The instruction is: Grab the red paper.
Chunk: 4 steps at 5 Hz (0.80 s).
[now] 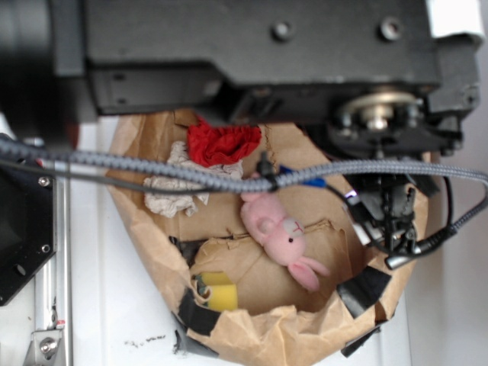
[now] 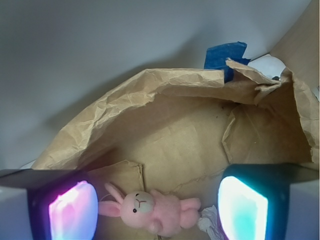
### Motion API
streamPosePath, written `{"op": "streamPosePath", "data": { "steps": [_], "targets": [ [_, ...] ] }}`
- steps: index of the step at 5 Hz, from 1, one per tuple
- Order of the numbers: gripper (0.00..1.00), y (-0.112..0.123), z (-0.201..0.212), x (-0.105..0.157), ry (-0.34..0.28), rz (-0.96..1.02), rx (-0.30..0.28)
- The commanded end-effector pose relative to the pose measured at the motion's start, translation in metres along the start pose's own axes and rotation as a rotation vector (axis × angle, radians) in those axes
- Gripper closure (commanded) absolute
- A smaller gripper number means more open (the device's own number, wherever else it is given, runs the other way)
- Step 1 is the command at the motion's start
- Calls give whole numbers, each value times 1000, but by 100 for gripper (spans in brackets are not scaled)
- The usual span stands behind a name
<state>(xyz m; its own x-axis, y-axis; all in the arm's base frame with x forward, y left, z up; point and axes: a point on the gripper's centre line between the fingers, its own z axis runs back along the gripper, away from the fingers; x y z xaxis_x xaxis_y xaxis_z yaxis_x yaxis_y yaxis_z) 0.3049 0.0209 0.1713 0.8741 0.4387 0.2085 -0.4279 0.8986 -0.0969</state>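
The red paper (image 1: 223, 143) is a bright red crumpled wad at the back of the open brown paper bag (image 1: 145, 229), partly under the arm's dark body. It is out of the wrist view. My gripper (image 1: 390, 221) hangs over the bag's right side, well away from the red wad. In the wrist view the gripper (image 2: 157, 210) is open, and its two glowing pads (image 2: 72, 210) stand wide apart with nothing held. Far below, between them, lies the pink plush bunny (image 2: 152, 210).
An off-white paper wad (image 1: 174, 191) lies left of the red one, and its edge (image 2: 209, 222) shows beside the bunny (image 1: 278, 236). A yellow block (image 1: 216, 290) sits at the bag's front. Blue tape (image 2: 226, 55) marks the bag rim. A grey cable (image 1: 152, 171) crosses the view.
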Motion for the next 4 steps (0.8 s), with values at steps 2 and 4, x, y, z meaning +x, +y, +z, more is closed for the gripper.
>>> {"op": "streamPosePath", "data": {
  "steps": [2,4],
  "targets": [
    [0,33,-19,-15,31,-46,71],
    [0,44,-2,-28,85,-84,58]
  ]
}}
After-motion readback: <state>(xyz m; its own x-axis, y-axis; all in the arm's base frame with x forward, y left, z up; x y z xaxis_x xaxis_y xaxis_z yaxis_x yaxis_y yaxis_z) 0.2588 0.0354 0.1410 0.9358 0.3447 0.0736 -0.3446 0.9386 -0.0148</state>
